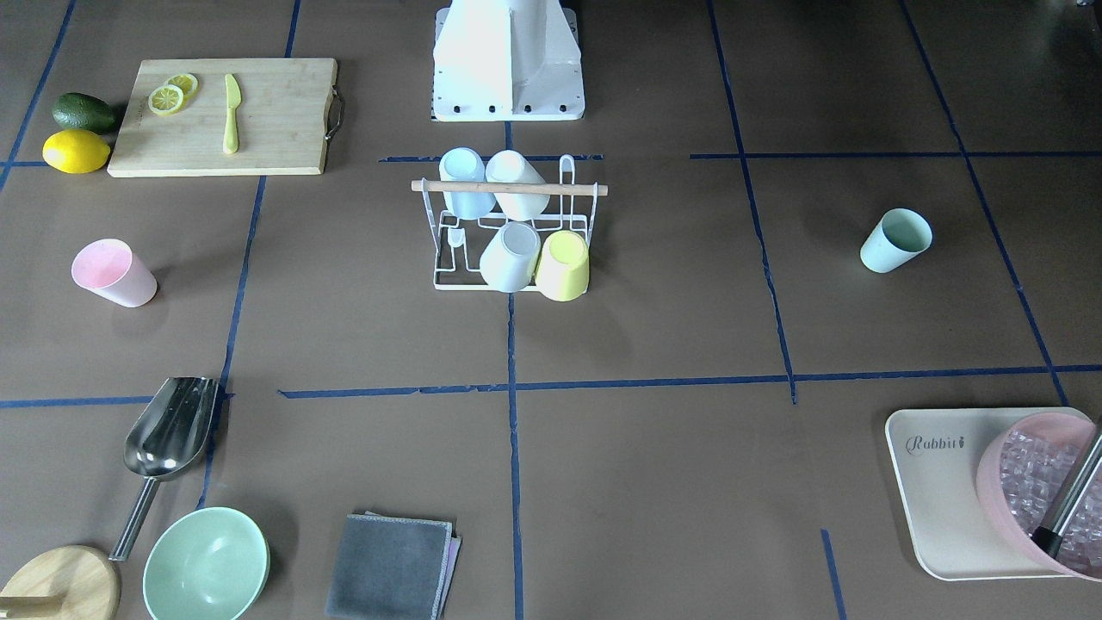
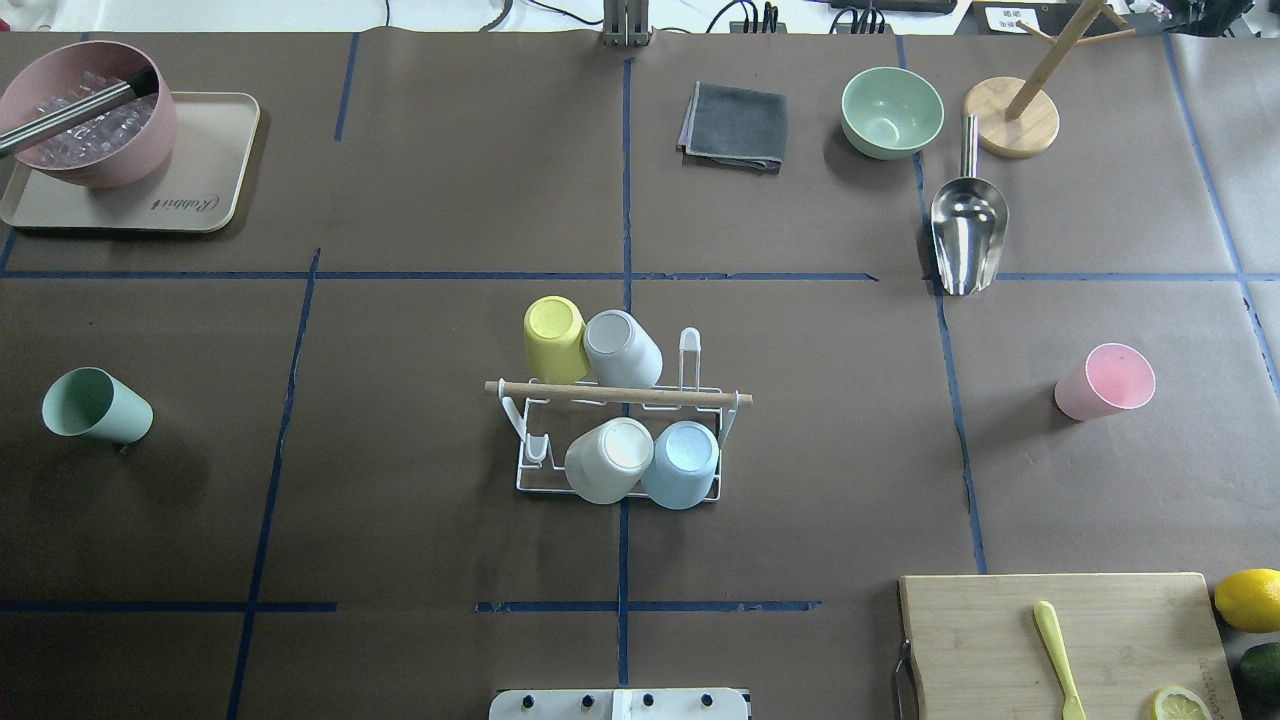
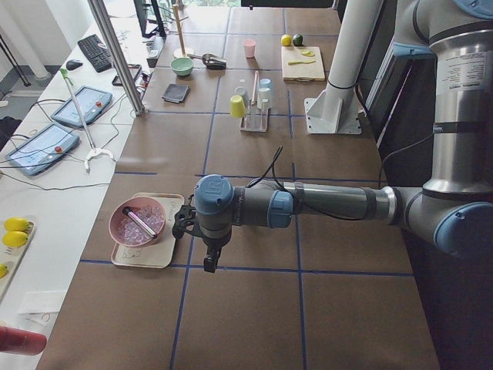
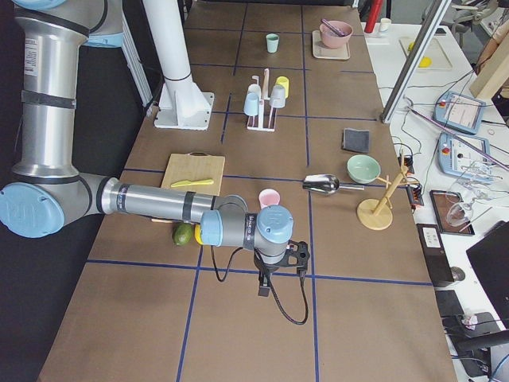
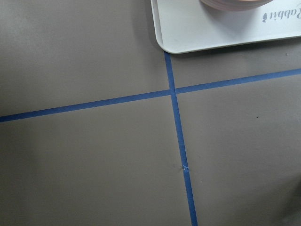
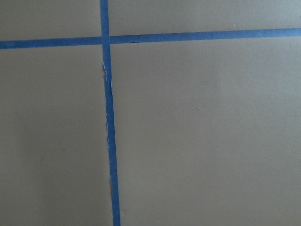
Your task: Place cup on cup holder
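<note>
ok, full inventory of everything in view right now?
cup holder: 1, white wire, wooden rod, table centre
cups on holder: 4, yellow cup, grey cup, white cup, light blue cup
green cup: 1, loose, robot's left
pink cup: 1, loose, robot's right
tray: 1, beige, far left
pink bowl: 1, holds ice and a metal utensil, on tray
cloth: 1, grey, far side
green bowl: 1, far right
wooden stand: 1, far right
scoop: 1, metal, by green bowl
cutting board: 1, wood, near right
knife: 1, yellow, on board
lemon slices: 2, on board
lemon, avocado: 1 each, beside board
robot base: 1, white
left arm, right arm: grey-blue, over table ends
</note>
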### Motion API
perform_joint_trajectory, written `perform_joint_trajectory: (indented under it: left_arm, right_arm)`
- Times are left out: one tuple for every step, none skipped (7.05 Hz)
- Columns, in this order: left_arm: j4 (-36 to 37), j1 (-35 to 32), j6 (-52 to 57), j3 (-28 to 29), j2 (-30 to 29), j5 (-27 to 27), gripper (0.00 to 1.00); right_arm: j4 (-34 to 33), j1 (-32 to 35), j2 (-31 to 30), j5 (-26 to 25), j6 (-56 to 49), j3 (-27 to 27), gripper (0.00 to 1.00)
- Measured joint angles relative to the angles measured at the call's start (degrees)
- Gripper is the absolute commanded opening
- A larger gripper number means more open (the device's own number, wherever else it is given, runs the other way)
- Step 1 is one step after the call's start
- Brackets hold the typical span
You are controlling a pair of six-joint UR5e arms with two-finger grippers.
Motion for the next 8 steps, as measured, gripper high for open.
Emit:
perform_joint_trajectory:
  left_arm:
    - [0.41,0.73,-0.10,-1.32,-0.04,-1.01,1.00]
    - [2.42,2.47,-0.33,-4.16,-0.34,-1.27,1.00]
    - [7.33,4.73,-0.55,-7.34,-2.20,-1.07,1.00]
    - [14.03,6.83,-0.90,-9.34,-6.22,-0.64,1.00]
    - [20.26,9.05,-1.85,-10.18,-10.80,-0.02,1.00]
    - [24.54,12.14,-2.95,-10.50,-14.53,1.21,1.00]
    - [26.37,16.79,-3.96,-10.34,-17.05,3.42,1.00]
    - [27.05,22.16,-5.78,-9.84,-18.94,5.58,1.00]
  right_arm:
    - [0.05,0.00,0.06,0.10,-0.13,0.01,1.00]
    - [0.05,0.00,0.47,0.18,-0.21,0.00,1.00]
    - [-0.17,0.00,1.49,0.32,-0.01,0.05,1.00]
    - [-0.56,-0.04,2.64,0.65,0.20,0.23,1.00]
    - [-1.50,-0.20,3.61,1.51,0.29,0.39,1.00]
    - [-3.70,-0.61,4.95,2.77,0.29,0.38,1.00]
    - [-6.66,-1.58,7.12,3.50,0.10,0.23,1.00]
    - [-10.24,-3.41,9.68,3.82,-0.28,-0.04,1.00]
